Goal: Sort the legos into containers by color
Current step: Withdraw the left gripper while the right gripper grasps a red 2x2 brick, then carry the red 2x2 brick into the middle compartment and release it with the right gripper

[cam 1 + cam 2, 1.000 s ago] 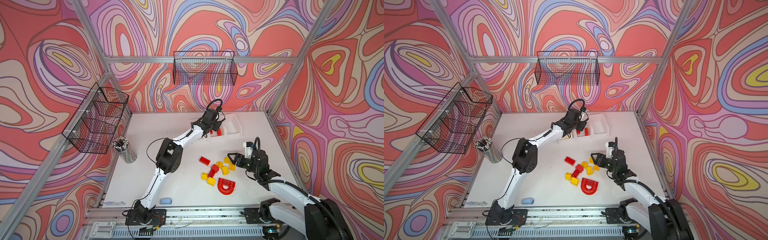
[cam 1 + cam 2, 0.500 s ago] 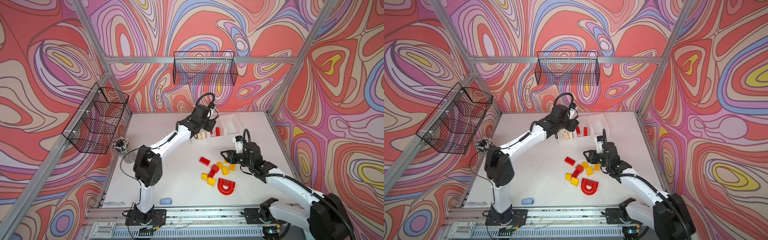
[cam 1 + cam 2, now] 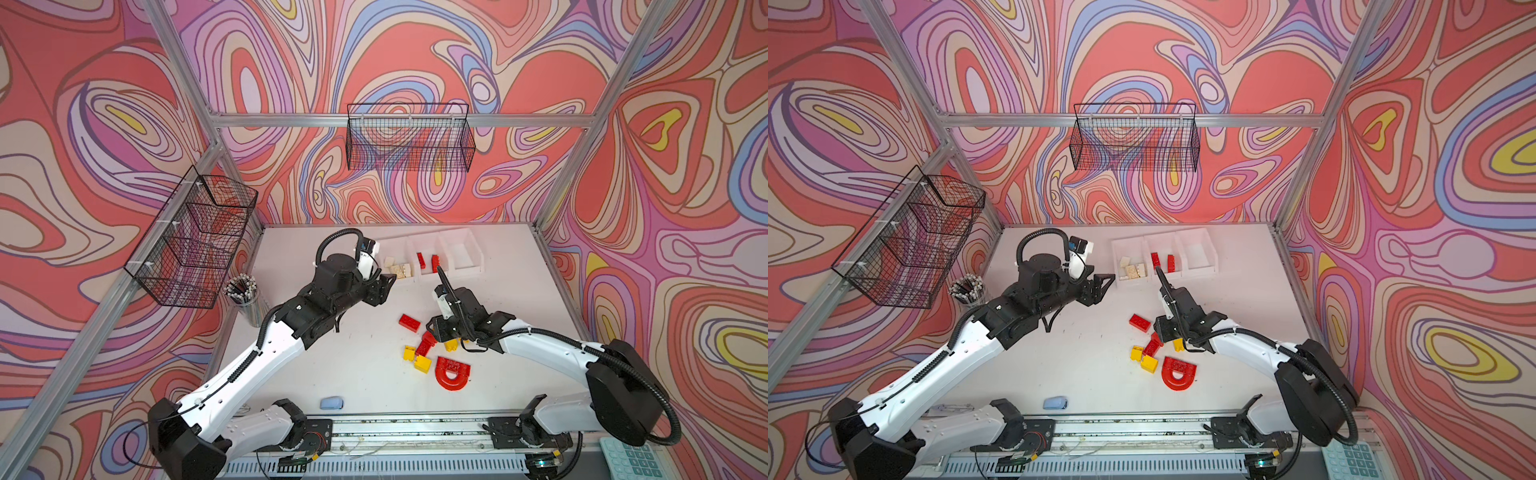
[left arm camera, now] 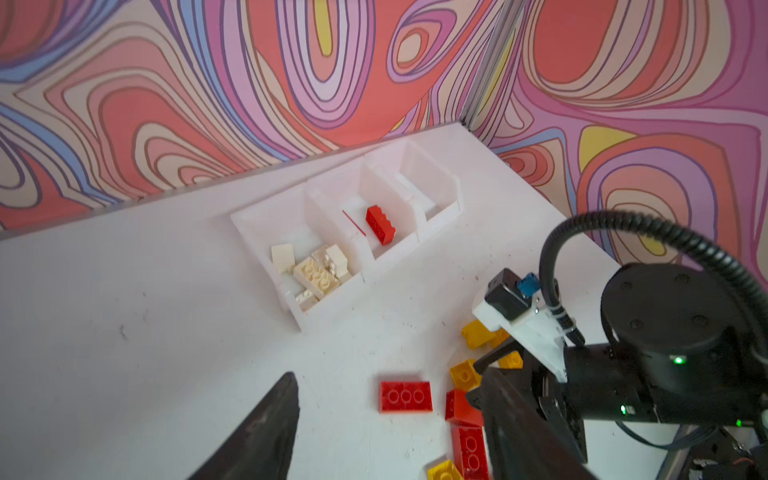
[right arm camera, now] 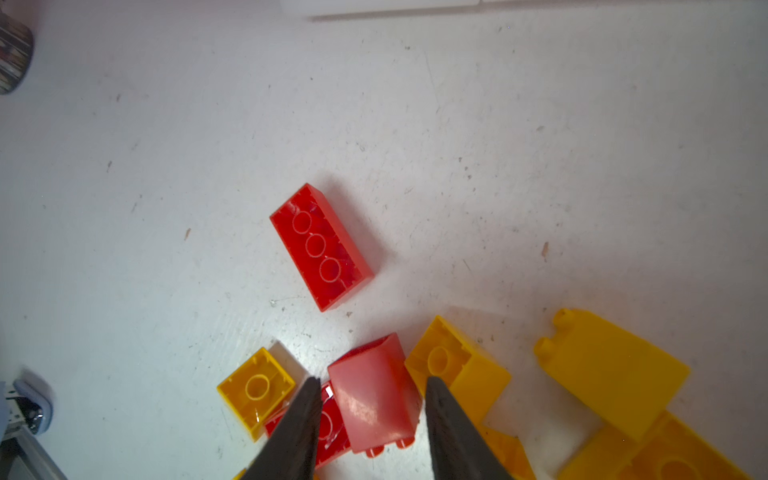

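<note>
Three joined white containers (image 3: 478, 254) (image 3: 1213, 254) (image 4: 386, 187) stand at the back: cream legos (image 4: 316, 276) in one end bin, red legos (image 3: 428, 262) in the middle, the other end bare. Loose on the table lie a flat red brick (image 3: 409, 323) (image 5: 322, 247), a red arch (image 3: 453, 372) (image 3: 1178, 373) and yellow bricks (image 3: 422, 363) (image 5: 255, 388). My right gripper (image 3: 434, 332) (image 5: 372, 380) is down in this pile, its fingers still part open on either side of a red sloped brick (image 5: 374, 395). My left gripper (image 3: 384, 286) (image 4: 382, 386) hangs open and empty between the bins and the pile.
A metal pencil cup (image 3: 245, 295) stands at the left. A pale blue block (image 3: 331, 403) lies near the front edge. Black wire baskets hang on the back wall (image 3: 409, 139) and the left wall (image 3: 195, 237). A keypad (image 3: 631, 461) sits beyond the front right corner.
My left gripper has drawn back from the containers, still open. My right gripper has moved left and down into the pile and narrowed its jaws around the red sloped brick.
</note>
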Action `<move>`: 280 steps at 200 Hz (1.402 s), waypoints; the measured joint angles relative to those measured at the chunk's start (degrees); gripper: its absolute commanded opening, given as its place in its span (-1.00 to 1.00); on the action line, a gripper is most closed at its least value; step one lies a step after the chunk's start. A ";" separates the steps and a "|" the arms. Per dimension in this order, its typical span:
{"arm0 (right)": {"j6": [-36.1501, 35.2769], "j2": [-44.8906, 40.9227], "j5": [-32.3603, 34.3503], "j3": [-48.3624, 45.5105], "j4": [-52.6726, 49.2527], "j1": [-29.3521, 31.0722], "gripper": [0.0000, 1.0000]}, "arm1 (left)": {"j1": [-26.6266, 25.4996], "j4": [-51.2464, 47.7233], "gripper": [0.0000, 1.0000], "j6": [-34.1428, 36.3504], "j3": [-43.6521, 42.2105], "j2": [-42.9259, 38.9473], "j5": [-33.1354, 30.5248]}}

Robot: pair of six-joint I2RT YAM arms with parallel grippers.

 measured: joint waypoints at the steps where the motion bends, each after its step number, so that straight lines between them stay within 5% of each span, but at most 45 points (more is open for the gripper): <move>1: -0.04 0.07 0.07 0.04 -0.07 0.02 -0.12 | 0.00 0.00 0.38 0.00 -0.22 -0.11 0.00; 109: -2.69 6.84 3.65 2.58 -2.62 3.63 0.07 | 0.00 -1.57 0.38 -2.69 -12.72 -5.64 -0.42; 280: -1.09 5.64 4.81 4.81 -4.11 4.02 -0.27 | 0.00 0.61 0.37 -5.38 -13.60 -3.28 0.70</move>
